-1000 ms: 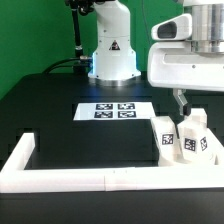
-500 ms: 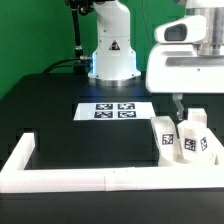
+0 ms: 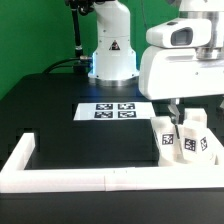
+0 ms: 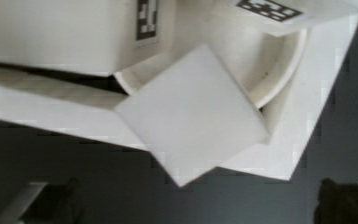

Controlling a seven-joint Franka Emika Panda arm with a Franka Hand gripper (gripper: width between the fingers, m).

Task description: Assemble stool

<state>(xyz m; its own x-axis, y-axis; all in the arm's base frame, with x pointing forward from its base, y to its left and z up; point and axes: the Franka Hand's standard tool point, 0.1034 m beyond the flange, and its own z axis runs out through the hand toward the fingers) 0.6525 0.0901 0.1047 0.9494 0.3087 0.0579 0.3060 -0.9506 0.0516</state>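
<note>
The stool's parts are bunched at the exterior view's right, inside the corner of the border wall. The round white seat [image 3: 163,137] stands there with white leg blocks [image 3: 192,139] bearing black-and-white tags. My gripper [image 3: 172,106] hangs just above and behind them, open and empty. In the wrist view a tilted white leg block [image 4: 194,110] lies against the seat's curved rim [image 4: 275,62], with another tagged block [image 4: 60,35] beside it. The gripper [image 4: 197,205] is above bare black table, its dark fingertips [image 4: 48,200] wide apart and touching nothing.
The marker board [image 3: 113,110] lies flat mid-table. The long white border wall [image 3: 70,178] runs along the front and turns back at the exterior view's left [image 3: 24,150]. The robot's base [image 3: 112,50] stands at the back.
The arm and gripper have shifted toward the exterior view's left, staying above the parts. The stool parts have not moved.
</note>
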